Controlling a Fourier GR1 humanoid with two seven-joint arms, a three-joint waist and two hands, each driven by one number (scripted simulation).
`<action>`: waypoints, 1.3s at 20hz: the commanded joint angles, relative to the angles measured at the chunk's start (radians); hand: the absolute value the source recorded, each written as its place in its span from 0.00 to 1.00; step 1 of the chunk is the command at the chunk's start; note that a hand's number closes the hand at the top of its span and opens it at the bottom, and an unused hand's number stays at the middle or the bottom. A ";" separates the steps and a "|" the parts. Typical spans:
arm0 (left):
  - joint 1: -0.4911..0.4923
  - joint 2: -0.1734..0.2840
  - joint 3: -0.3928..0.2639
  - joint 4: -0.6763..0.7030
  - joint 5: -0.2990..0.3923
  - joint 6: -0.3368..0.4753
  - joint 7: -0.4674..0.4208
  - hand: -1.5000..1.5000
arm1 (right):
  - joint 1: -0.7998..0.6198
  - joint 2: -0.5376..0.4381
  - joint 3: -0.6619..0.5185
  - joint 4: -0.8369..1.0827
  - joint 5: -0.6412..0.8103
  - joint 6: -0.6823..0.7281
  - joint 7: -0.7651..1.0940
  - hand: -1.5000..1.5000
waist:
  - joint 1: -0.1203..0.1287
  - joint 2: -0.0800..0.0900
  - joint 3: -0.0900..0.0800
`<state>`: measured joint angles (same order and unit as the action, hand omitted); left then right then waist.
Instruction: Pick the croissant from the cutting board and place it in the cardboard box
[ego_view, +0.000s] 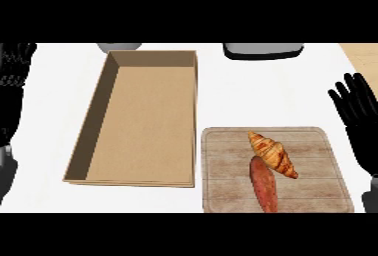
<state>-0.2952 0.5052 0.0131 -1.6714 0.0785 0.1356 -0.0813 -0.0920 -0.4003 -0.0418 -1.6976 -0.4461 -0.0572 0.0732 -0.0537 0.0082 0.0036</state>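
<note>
Plainly, the box (140, 120) holds nothing; at its four o'clock, the croissant (273, 155) lies on the board (310, 170) touching a sweet potato (264, 187). Right hand (358, 112) released; left hand (15, 65) cannot be told.

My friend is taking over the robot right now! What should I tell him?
Right hand: open, fingers up, resting at the view's right edge, beside the cutting board. Holds nothing.
Left hand: at the left edge, only partly in view; holds nothing that shows.
Croissant: lying on the cutting board, touching a sweet potato beside it.
Cardboard box: open, left of the board, nothing inside.
Done: nothing yet.
Left: pick up the croissant, probably with the right hand since it is nearer, leave the sweet potato, and put the croissant in the box.
</note>
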 joint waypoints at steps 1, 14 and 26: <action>0.042 -0.031 -0.036 0.017 -0.047 0.027 0.035 0.50 | -0.013 -0.075 0.009 0.021 -0.002 0.129 -0.003 0.00 | 0.052 -0.007 -0.003; 0.179 -0.009 -0.043 0.283 -0.140 0.078 0.182 0.50 | -0.148 -0.390 0.366 0.065 0.405 0.705 -0.496 0.00 | 0.111 0.023 0.004; 0.165 -0.028 -0.048 0.339 -0.155 0.068 0.128 0.50 | -0.471 -0.570 0.546 0.246 0.933 0.609 -0.865 0.00 | 0.135 0.013 -0.003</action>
<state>-0.1371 0.4848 -0.0293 -1.3540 -0.0674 0.2053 0.0765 -0.4705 -0.9165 0.4251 -1.5052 0.3287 0.5042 -0.6609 0.0713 0.0207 0.0037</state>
